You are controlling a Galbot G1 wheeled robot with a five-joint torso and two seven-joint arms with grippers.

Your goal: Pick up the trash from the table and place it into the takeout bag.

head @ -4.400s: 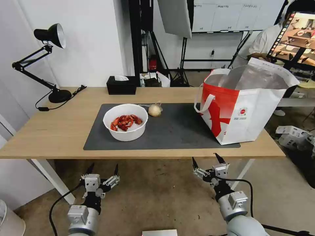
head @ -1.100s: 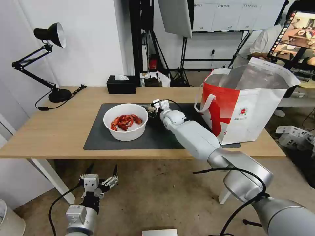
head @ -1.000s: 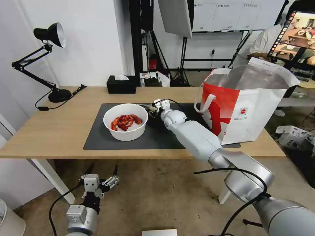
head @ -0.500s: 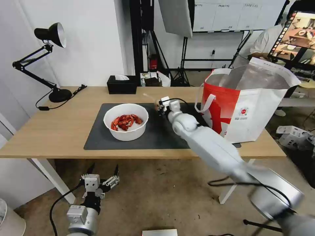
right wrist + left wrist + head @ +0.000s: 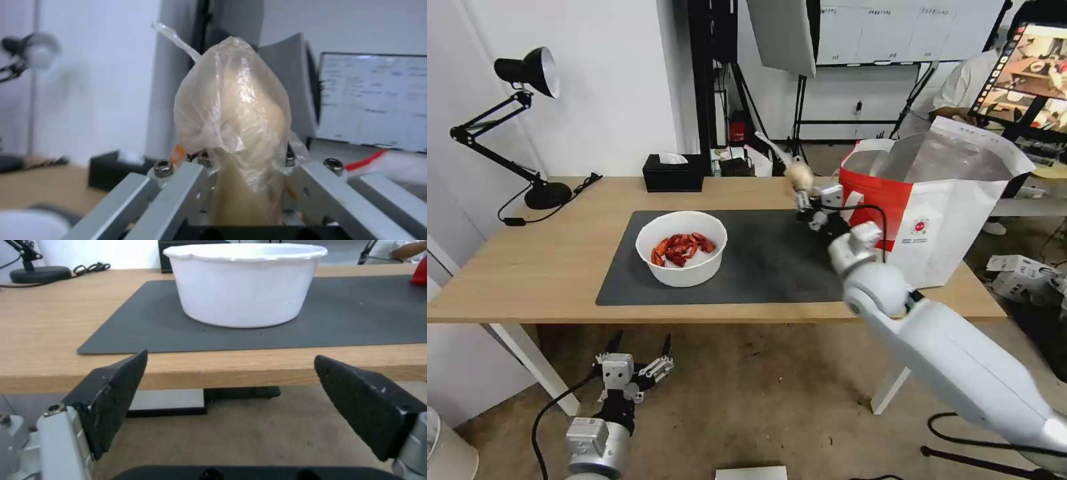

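The right gripper (image 5: 802, 193) is clamping the beige wrapped ball (image 5: 799, 176) above the table (image 5: 527, 267), just left of the takeout bag (image 5: 934, 227); the left gripper (image 5: 635, 347), fingers spread, is hanging below the table edge.

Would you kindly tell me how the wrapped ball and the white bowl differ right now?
The wrapped ball is held aloft in the right tool beside the takeout bag; the white bowl sits on the dark mat. The ball is small and beige; the bowl is larger and holds red shells.
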